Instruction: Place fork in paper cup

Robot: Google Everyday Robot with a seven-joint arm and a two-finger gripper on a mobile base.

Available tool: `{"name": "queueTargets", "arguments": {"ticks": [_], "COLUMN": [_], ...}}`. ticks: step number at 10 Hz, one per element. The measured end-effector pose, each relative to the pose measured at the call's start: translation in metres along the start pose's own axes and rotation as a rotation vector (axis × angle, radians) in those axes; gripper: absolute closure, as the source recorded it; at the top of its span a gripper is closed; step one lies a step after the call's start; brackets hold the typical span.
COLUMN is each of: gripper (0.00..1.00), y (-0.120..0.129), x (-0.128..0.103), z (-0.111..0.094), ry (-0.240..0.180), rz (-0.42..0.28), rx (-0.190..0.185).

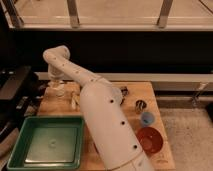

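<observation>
We see end effector [56, 82] at bench [150, 92] far-left corner, close over paper cup [59, 91]. Grip state: we cannot tell. Fork too slim to make out there. We judge: centre over rim, have grip fully open.

A green tray [30, 145] is seen at the front left corner of the wooden table [140, 90]. Along the right edge, a dark cup [141, 105], a blue bowl [147, 118] and a red plate [150, 140] are lined up back to front. The gripper [58, 86] is held over the back left corner.
</observation>
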Motion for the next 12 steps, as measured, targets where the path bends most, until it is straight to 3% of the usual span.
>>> {"name": "queueTargets", "arguments": {"ticks": [1,7,10,12], "gripper": [0.28,0.28,0.28,0.28], "y": [0.001,0.005,0.001,-0.005], "x": [0.002,0.015,0.031,0.055], "z": [0.000,-0.003,-0.017,-0.044], "ry": [0.005,0.032,0.051,0.066], "rz": [0.007,0.039,0.070,0.111], "rx": [-0.003,-0.008,0.020,0.066]}}
